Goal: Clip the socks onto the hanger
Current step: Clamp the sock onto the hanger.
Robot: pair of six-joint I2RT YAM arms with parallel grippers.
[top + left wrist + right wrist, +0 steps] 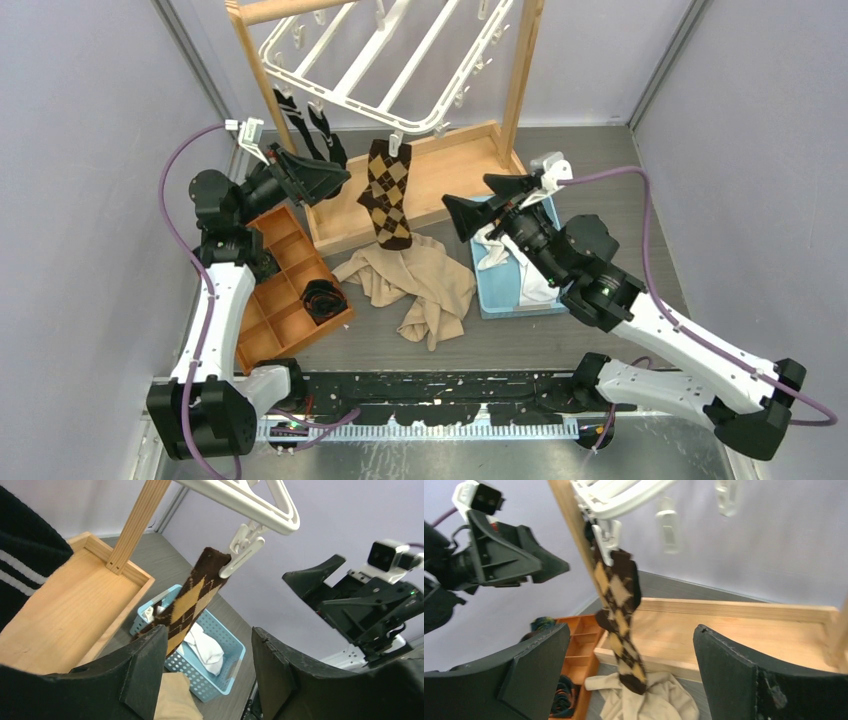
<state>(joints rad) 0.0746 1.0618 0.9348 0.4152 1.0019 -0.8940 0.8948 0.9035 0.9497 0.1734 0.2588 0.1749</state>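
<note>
Though the hanger (245, 500) is cropped above, its clip (243, 547) pinches an argyle sock (192, 602).

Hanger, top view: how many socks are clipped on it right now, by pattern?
Black striped socks: 2
Brown argyle sock: 1
Total clipped on the hanger: 3
</note>
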